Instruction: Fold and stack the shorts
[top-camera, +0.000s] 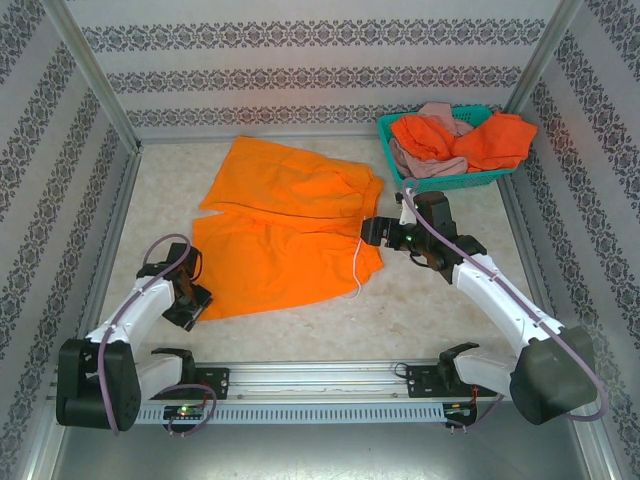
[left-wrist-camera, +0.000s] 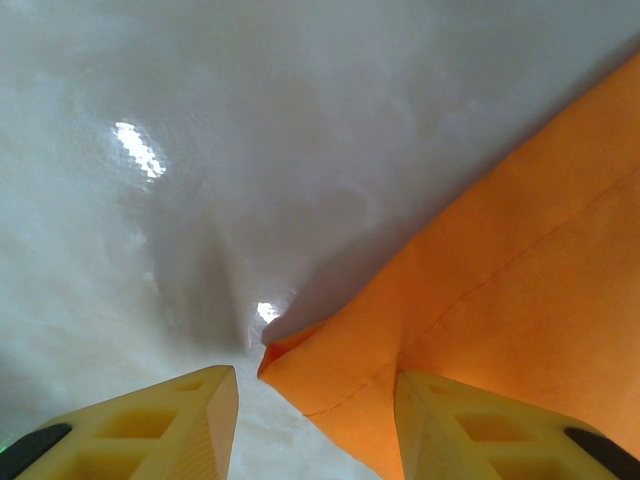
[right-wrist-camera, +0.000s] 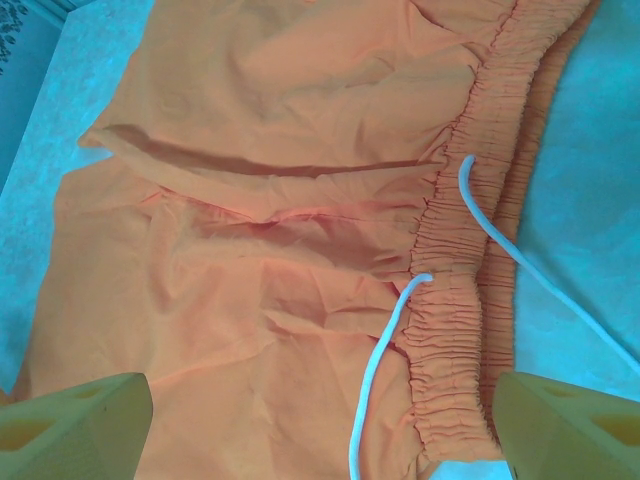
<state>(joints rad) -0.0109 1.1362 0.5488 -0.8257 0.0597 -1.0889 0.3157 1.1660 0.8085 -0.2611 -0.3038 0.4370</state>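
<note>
- The bright orange shorts (top-camera: 285, 235) lie spread open in the middle of the worktop (top-camera: 450, 310), waistband to the right, legs to the left, the white drawstring (top-camera: 358, 268) trailing off the near edge; no fold shows in them yet.
- The left end effector (top-camera: 190, 300) sits low at the near left corner of the shorts; from its wrist camera the fingers (left-wrist-camera: 200, 420) are spread apart with the hem corner lying between them, so it is released and grips nothing.
- The right end effector (top-camera: 372, 230) hovers at the waistband; its wrist camera shows the two fingers wide apart either side of the gathered band and drawstring, also released and gripping nothing.
- The teal basket (top-camera: 385, 135) stands at the far right corner; the darker red-orange shorts (top-camera: 497, 140) and the dusty pink shorts (top-camera: 432, 166) are heaped in it, unfolded, the red-orange pair spilling over the rim.
- My reading: the job is barely begun; one pair is laid out and ready for its first fold, two wait in the basket, and there is no stack anywhere.
</note>
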